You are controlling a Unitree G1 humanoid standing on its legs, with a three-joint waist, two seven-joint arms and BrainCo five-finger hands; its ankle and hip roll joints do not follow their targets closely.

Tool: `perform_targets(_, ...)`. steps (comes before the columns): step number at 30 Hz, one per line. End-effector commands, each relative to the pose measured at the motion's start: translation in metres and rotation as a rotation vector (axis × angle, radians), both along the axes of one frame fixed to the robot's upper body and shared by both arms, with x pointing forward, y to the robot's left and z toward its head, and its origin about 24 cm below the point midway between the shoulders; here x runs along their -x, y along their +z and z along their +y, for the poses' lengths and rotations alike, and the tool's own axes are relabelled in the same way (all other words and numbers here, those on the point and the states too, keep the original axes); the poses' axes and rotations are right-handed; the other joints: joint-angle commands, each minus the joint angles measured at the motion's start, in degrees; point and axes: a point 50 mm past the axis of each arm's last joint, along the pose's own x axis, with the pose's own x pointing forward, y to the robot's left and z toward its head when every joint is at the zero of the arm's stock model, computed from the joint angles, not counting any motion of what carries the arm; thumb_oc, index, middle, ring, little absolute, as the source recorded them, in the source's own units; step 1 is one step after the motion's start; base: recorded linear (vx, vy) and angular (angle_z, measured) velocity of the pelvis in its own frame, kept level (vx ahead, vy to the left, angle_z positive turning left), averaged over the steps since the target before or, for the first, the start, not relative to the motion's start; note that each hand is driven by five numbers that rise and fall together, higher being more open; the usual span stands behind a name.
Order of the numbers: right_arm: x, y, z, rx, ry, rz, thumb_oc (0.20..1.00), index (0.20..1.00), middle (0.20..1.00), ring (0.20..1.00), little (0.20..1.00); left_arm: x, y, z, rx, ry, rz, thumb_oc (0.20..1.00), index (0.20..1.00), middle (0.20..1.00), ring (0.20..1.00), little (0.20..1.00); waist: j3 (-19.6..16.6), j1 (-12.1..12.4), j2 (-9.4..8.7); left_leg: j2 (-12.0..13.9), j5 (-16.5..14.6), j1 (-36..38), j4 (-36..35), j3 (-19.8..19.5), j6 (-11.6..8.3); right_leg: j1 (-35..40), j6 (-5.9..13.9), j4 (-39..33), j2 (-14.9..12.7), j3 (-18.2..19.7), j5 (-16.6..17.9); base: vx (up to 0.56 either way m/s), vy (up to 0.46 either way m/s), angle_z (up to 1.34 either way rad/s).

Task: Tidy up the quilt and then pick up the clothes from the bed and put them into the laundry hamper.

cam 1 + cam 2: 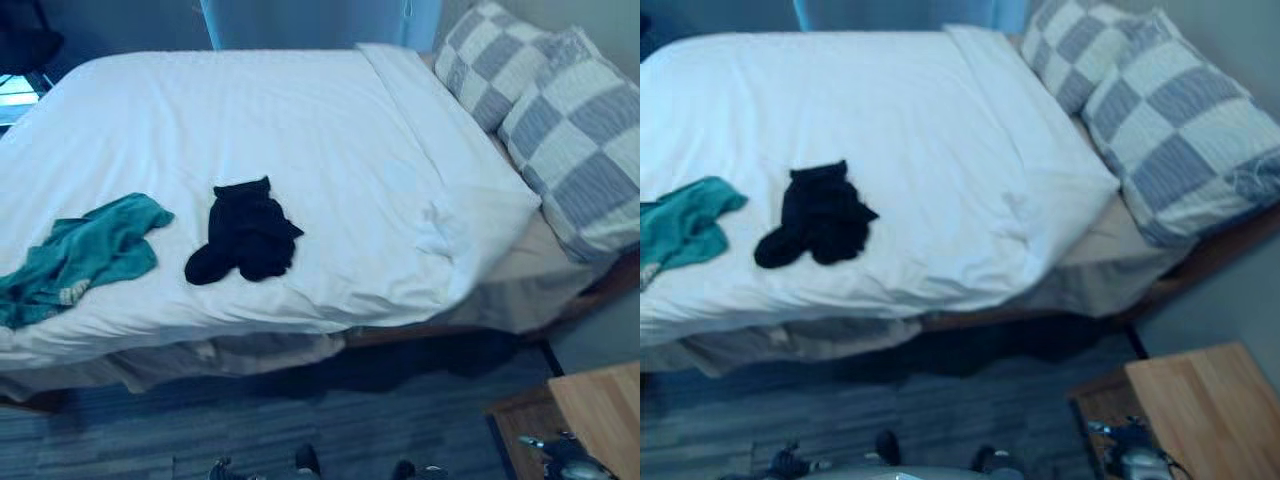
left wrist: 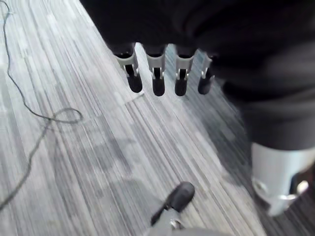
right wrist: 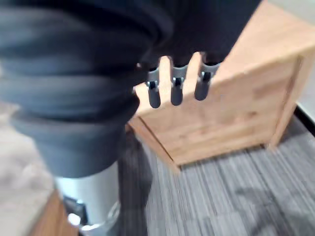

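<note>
White quilt (image 1: 250,130) spread flat over bed, black garment (image 1: 245,232) and teal garment (image 1: 85,255) lying apart on its near side. Left hand (image 2: 157,73) over grey floor (image 2: 98,147), fingers straight, empty. Right hand (image 3: 174,83) beside wooden nightstand (image 3: 236,108), fingers straight, empty.

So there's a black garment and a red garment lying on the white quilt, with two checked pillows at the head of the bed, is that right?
Not quite: the second garment is teal, not red, as the left eye view shows. It lies beside the black garment on the white quilt, with two checked pillows at the head.
</note>
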Motion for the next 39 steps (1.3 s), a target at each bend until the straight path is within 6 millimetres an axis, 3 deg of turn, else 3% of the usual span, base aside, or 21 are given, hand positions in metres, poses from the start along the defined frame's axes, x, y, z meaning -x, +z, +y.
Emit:
perform_targets(1,-0.043,0.034,-0.007,0.112,0.021,-0.216,1.0,1.0,1.0,1.0,1.0,-0.013,0.009,0.018,-0.064,-0.016,-0.037,1.0,1.0,1.0,1.0,1.0,2.6,0.2,-2.41,1.9,2.3,-1.0,-1.0,-1.4,-2.0,2.0,2.28,-7.2,0.8,6.1,11.0,0.12,-0.151,0.22)
perform_targets(2,-0.059,0.066,-0.019,0.247,0.104,-0.316,1.0,1.0,1.0,1.0,1.0,-0.017,0.009,0.018,-0.061,-0.024,-0.05,1.0,1.0,1.0,1.0,1.0,2.5,-0.9,-2.44,2.2,1.8,-0.4,-1.0,-2.5,-3.04,2.4,1.85,-15.7,1.8,10.0,9.2,0.14,-0.109,0.17)
perform_targets(3,-0.059,0.066,-0.019,0.247,0.104,-0.316,1.0,1.0,1.0,1.0,1.0,-0.017,0.009,0.018,-0.061,-0.024,-0.05,1.0,1.0,1.0,1.0,1.0,2.5,-0.9,-2.44,2.2,1.8,-0.4,-1.0,-2.5,-3.04,2.4,1.85,-15.7,1.8,10.0,9.2,0.28,-0.237,0.28)
perform_targets(4,-0.066,0.095,-0.03,0.387,0.166,-0.383,1.0,1.0,1.0,1.0,1.0,-0.026,0.011,0.016,-0.059,-0.058,-0.075,1.0,1.0,1.0,1.0,1.0,2.3,-2.1,-2.37,2.2,0.8,0.1,-1.0,-4.3,-3.77,2.2,2.16,-24.7,2.0,14.3,10.3,0.22,-0.206,0.3)
perform_targets(6,-0.069,0.107,-0.034,0.447,0.177,-0.414,1.0,1.0,1.0,1.0,1.0,-0.032,0.013,0.016,-0.062,-0.078,-0.087,1.0,1.0,1.0,1.0,1.0,2.0,-2.4,-2.42,2.2,0.4,0.2,-1.0,-5.1,-4.09,2.0,2.5,-28.2,2.0,16.4,11.7,0.22,-0.216,0.61)
perform_targets(7,-0.075,0.133,-0.038,0.565,0.241,-0.462,1.0,1.0,1.0,1.0,1.0,-0.036,0.013,0.013,-0.059,-0.123,-0.087,1.0,1.0,1.0,1.0,1.0,1.3,-2.5,-3.14,1.9,-0.5,1.2,-1.0,-6.1,-4.46,3.2,3.17,-30.8,1.5,18.9,13.2,0.12,-0.151,0.92)
perform_targets(8,-0.075,0.133,-0.038,0.565,0.241,-0.463,1.0,1.0,1.0,1.0,1.0,-0.036,0.013,0.014,-0.06,-0.123,-0.088,1.0,1.0,1.0,1.0,1.0,1.2,-2.5,-3.22,1.9,-0.3,1.0,-1.0,-6.0,-4.46,3.0,3.13,-30.8,1.5,19.0,13.4,0.21,-0.325,1.01)
perform_targets(13,-0.117,0.198,-0.041,0.784,0.406,-0.536,1.0,1.0,1.0,1.0,1.0,-0.043,0.014,0.007,-0.034,-0.149,-0.125,1.0,1.0,1.0,1.0,1.0,0.4,-0.4,-1.78,5.1,2.0,1.5,-1.0,-6.7,-6.57,4.8,1.83,-31.6,4.1,17.7,11.7,0.13,-0.227,0.12)
perform_targets(14,-0.118,0.198,-0.041,0.785,0.407,-0.537,1.0,1.0,1.0,1.0,1.0,-0.044,0.014,0.006,-0.033,-0.147,-0.126,1.0,1.0,1.0,1.0,1.0,0.4,-0.6,-1.66,5.2,2.1,1.4,-1.0,-6.8,-6.62,4.8,1.78,-31.5,4.1,17.7,11.7,0.06,-0.302,-0.04)
perform_targets(15,-0.136,0.224,-0.041,0.854,0.438,-0.569,1.0,1.0,1.0,1.0,1.0,-0.05,0.015,0.002,-0.026,-0.184,-0.142,1.0,1.0,1.0,1.0,1.0,1.5,0.1,-0.84,6.4,3.3,0.5,-1.0,-7.4,-7.48,4.4,1.35,-31.7,5.0,17.0,11.3,-0.01,-0.24,-0.12)
perform_targets(18,-0.156,0.249,-0.038,0.919,0.482,-0.589,1.0,1.0,1.0,1.0,1.0,-0.057,0.015,-0.003,-0.015,-0.209,-0.164,1.0,1.0,1.0,1.0,1.0,2.4,0.1,0.15,7.6,4.2,-0.5,-1.0,-7.7,-8.25,3.6,0.85,-31.7,5.9,16.3,11.0,-0.02,-0.17,0.06)
perform_targets(19,-0.173,0.27,-0.036,0.965,0.506,-0.596,1.0,1.0,1.0,1.0,1.0,-0.065,0.016,-0.01,-0.008,-0.234,-0.19,1.0,1.0,1.0,1.0,1.0,4.3,0.9,0.48,8.2,5.6,-1.9,-1.0,-8.3,-8.67,2.0,0.43,-31.5,6.7,16.1,11.0,-0.05,-0.147,0.0)
perform_targets(20,-0.175,0.272,-0.034,0.967,0.509,-0.6,1.0,1.0,1.0,1.0,1.0,-0.065,0.016,-0.011,-0.005,-0.23,-0.193,1.0,1.0,1.0,1.0,1.0,4.3,0.7,0.6,8.3,5.7,-2.0,-1.0,-8.3,-8.69,1.9,0.41,-31.5,6.7,16.1,11.0,-0.13,-0.2,-0.2)
perform_targets(21,-0.191,0.3,-0.034,1.002,0.499,-0.617,1.0,1.0,1.0,1.0,1.0,-0.081,0.019,-0.019,0.002,-0.245,-0.24,1.0,1.0,1.0,1.0,1.0,6.6,1.5,0.75,7.2,6.0,-4.9,-0.1,-11.5,-8.17,-0.3,-0.11,-30.9,7.0,15.9,11.3,-0.09,-0.092,-0.18)
perform_targets(23,-0.196,0.311,-0.035,1.015,0.496,-0.613,1.0,1.0,1.0,1.0,1.0,-0.09,0.021,-0.024,0.007,-0.26,-0.262,1.0,1.0,1.0,1.0,1.0,7.4,1.2,0.61,5.9,5.5,-7.5,1.6,-12.8,-7.76,-2.2,-0.41,-29.9,6.6,15.5,11.4,-0.17,-0.112,0.05)
perform_targets(24,-0.2,0.339,-0.034,1.056,0.51,-0.642,1.0,1.0,1.0,1.0,1.0,-0.101,0.025,-0.025,0.003,-0.266,-0.295,1.0,1.0,1.0,1.0,1.0,8.7,0.9,0.75,3.9,4.7,-11.1,2.9,-13.0,-7.06,-5.3,-0.7,-28.3,6.3,14.9,11.5,-0.17,-0.095,0.24)
perform_targets(26,-0.204,0.352,-0.031,1.084,0.539,-0.633,1.0,1.0,1.0,1.0,1.0,-0.106,0.028,-0.027,0.008,-0.286,-0.307,1.0,1.0,1.0,1.0,1.0,9.1,0.3,1.21,4.3,5.2,-11.6,1.9,-10.8,-7.14,-7.5,-0.88,-26.9,6.6,15.0,11.2,-0.12,-0.01,0.25)
perform_targets(27,-0.21,0.378,-0.023,1.127,0.576,-0.65,1.0,1.0,1.0,1.0,1.0,-0.115,0.034,-0.022,-0.016,-0.311,-0.331,1.0,1.0,1.0,1.0,1.0,10.7,1.0,1.18,4.3,5.9,-14.1,2.3,-10.1,-7.15,-11.2,-1.13,-24.9,6.7,15.9,11.5,-0.11,0.017,0.03)
perform_targets(32,-0.225,0.413,0.007,1.109,0.696,-0.715,1.0,1.0,1.0,1.0,1.0,-0.127,0.04,-0.019,-0.043,-0.38,-0.334,1.0,1.0,1.0,1.0,1.0,12.7,1.0,1.39,4.5,7.0,-19.7,3.1,-8.0,-7.93,-17.7,-1.15,-23.9,6.6,16.0,12.5,-0.1,-0.032,-0.22)
perform_targets(38,-0.235,0.426,0.013,1.067,0.675,-0.698,1.0,1.0,1.0,1.0,1.0,-0.136,0.044,-0.023,-0.031,-0.397,-0.346,1.0,1.0,1.0,1.0,1.0,14.6,1.6,2.73,3.6,7.6,-24.1,4.5,-7.7,-8.31,-21.3,-1.22,-23.3,5.9,15.9,13.4,-0.06,-0.015,-0.05)
perform_targets(39,-0.236,0.424,0.014,1.053,0.671,-0.713,0.2,0.2,0.2,0.2,0.2,-0.137,0.043,-0.027,-0.023,-0.407,-0.345,1.0,1.0,1.0,1.0,1.0,14.8,1.4,3.08,3.5,7.7,-24.5,4.6,-7.7,-8.28,-21.7,-1.29,-23.1,6.0,15.8,13.3,0.0,0.0,0.0)
